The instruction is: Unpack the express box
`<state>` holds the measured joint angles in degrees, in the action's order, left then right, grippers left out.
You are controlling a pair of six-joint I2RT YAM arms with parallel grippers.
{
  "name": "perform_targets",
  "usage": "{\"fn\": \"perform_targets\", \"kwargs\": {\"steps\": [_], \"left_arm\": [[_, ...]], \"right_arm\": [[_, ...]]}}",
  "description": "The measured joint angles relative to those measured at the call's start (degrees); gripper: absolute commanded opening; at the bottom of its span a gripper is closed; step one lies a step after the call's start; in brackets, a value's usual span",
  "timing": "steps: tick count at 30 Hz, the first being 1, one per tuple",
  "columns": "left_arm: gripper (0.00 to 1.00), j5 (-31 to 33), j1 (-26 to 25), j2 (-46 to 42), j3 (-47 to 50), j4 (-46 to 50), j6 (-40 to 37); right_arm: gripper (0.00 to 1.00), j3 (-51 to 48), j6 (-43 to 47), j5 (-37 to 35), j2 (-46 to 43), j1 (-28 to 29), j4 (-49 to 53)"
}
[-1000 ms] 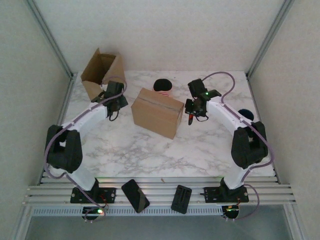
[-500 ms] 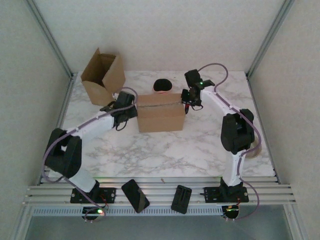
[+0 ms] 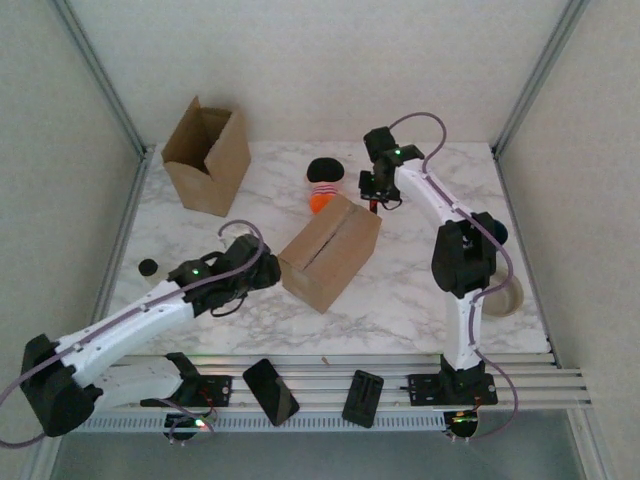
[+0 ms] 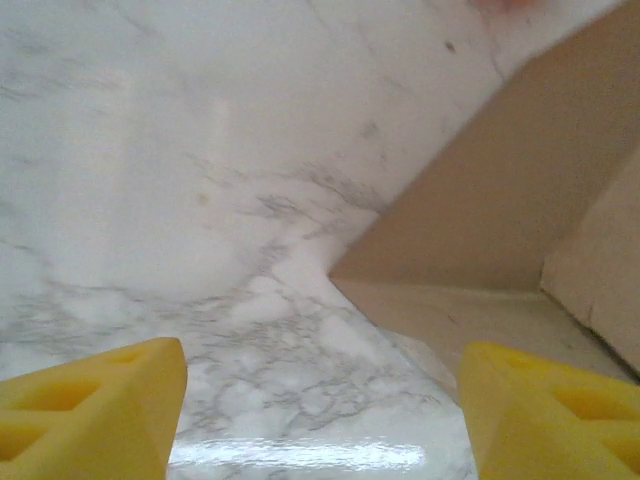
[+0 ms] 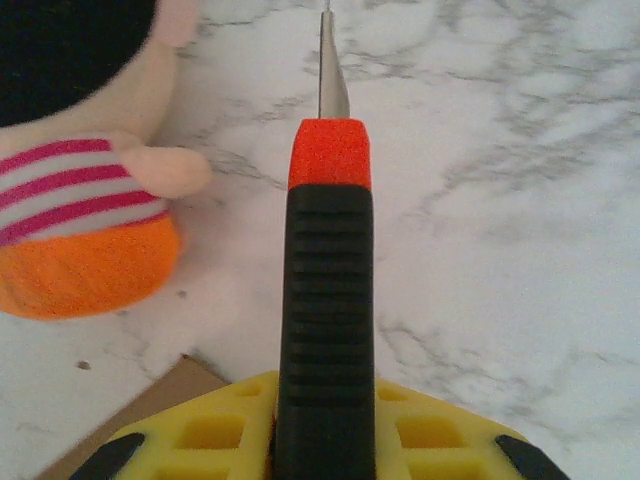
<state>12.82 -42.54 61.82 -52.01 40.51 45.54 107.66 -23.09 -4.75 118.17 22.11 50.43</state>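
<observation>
Right now the closed cardboard box (image 3: pixel 330 250) sits mid-frame in the top view, the left gripper (image 3: pixel 266 270) just left of it with fingers spread on nothing, while the right gripper (image 3: pixel 376 194) above clamps a utility knife (image 5: pixel 328 300) beside a plush toy (image 5: pixel 80 190).

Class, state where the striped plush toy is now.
In the top view, the plush toy lies at the table's far middle, just behind the closed cardboard box and left of the utility knife in the jaws of the right gripper.
</observation>
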Motion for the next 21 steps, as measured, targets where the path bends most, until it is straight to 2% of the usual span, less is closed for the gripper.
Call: {"fn": "perform_targets", "kwargs": {"steps": [2,5,8,12,14,17,21], "left_arm": [[0.63,3.41,1.60,-0.28,-4.42,4.02,-0.37],[0.62,6.73,6.91,0.87,-9.73,5.97,-2.38],[0.59,7.76,13.22,5.33,-12.55,4.07,-6.01],[0.52,7.15,16.52,16.48,-13.97,-2.49,-10.16],[0.48,5.62,16.76,22.95,-14.19,-6.36,-11.76],[0.48,2.97,16.55,29.31,-14.25,-9.55,-12.61],[0.48,0.61,15.04,29.66,-13.31,-12.13,-12.55]], "right_arm": [[0.00,-4.46,0.07,-2.95,-4.72,-1.18,0.68],[0.00,-12.11,0.24,-7.43,-13.84,-2.67,1.33],[0.00,-21.35,-0.02,-11.41,-24.22,-2.60,1.27],[0.00,-33.11,-1.88,-13.20,-33.03,0.98,0.68],[0.00,-37.44,-3.50,-12.07,-33.62,3.32,-0.37],[0.00,-39.12,-5.53,-10.10,-30.51,5.62,-2.10],[0.00,-34.84,-7.19,-8.41,-22.47,6.67,-4.63]]}}
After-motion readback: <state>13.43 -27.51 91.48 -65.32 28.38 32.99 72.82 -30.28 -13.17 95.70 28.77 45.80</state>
